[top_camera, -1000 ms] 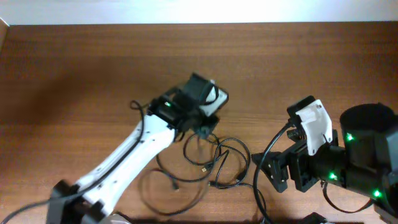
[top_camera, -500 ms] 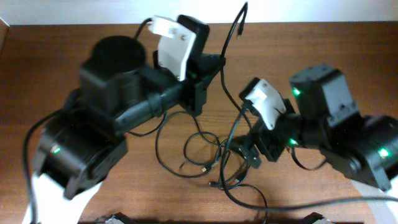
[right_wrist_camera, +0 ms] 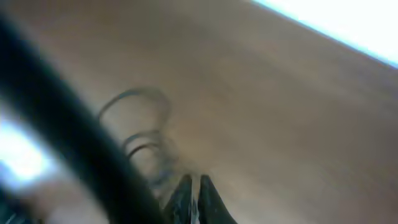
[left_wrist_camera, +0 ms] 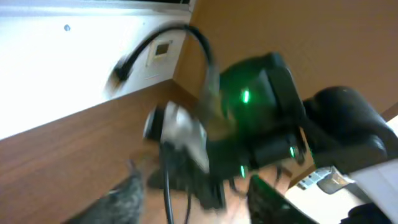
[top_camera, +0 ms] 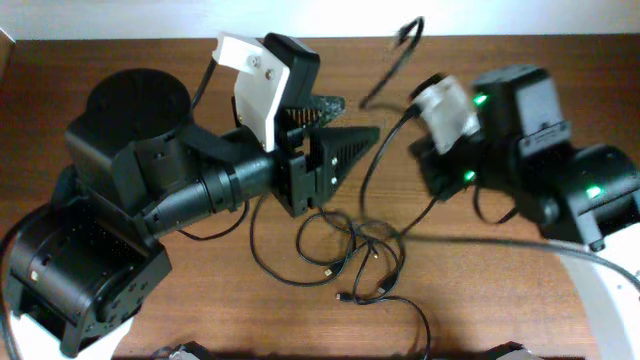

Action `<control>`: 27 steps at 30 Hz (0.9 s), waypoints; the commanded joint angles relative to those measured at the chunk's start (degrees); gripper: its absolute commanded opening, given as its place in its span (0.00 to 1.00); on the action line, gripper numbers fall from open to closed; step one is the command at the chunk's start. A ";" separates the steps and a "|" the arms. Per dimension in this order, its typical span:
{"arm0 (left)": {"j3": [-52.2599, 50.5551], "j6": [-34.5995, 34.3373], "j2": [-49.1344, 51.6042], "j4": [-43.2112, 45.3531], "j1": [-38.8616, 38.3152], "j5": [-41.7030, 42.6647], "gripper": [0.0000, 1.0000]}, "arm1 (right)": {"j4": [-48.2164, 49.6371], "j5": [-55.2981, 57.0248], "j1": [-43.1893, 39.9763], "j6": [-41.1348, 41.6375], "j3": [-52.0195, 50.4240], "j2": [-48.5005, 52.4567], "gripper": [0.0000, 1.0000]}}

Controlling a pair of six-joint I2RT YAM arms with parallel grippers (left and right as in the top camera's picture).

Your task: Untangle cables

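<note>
The left claw (top_camera: 361,116) is held above the tabletop (top_camera: 480,300), its two tapered fingers (top_camera: 340,150) spread wide with nothing between them. The left wrist view shows the same, a dark fingertip at each bottom corner and open space between. Most of the cables (top_camera: 350,250) lie on the tabletop in loose, overlapping black loops just below that claw, between the two arms, with small plugs showing at the lower edge of the heap. One strand (top_camera: 385,72) is up in the air, blurred, slanting from beside the left claw's tip up toward the far edge, where its free end hangs near the pale wall. From the left wrist it arches over the right arm (left_wrist_camera: 267,118), its plug end pointing down on the left. The right claw (right_wrist_camera: 196,202) shows in all three views, closed but too smeared to tell whether it is gripping anything. Faint coils of cable lie on the wood beyond it.
</note>
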 commanded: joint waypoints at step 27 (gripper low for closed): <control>1.03 1.90 -8.68 -10.80 -0.17 -3.48 0.66 | -3.37 -15.19 -62.79 15.69 0.00 30.16 0.99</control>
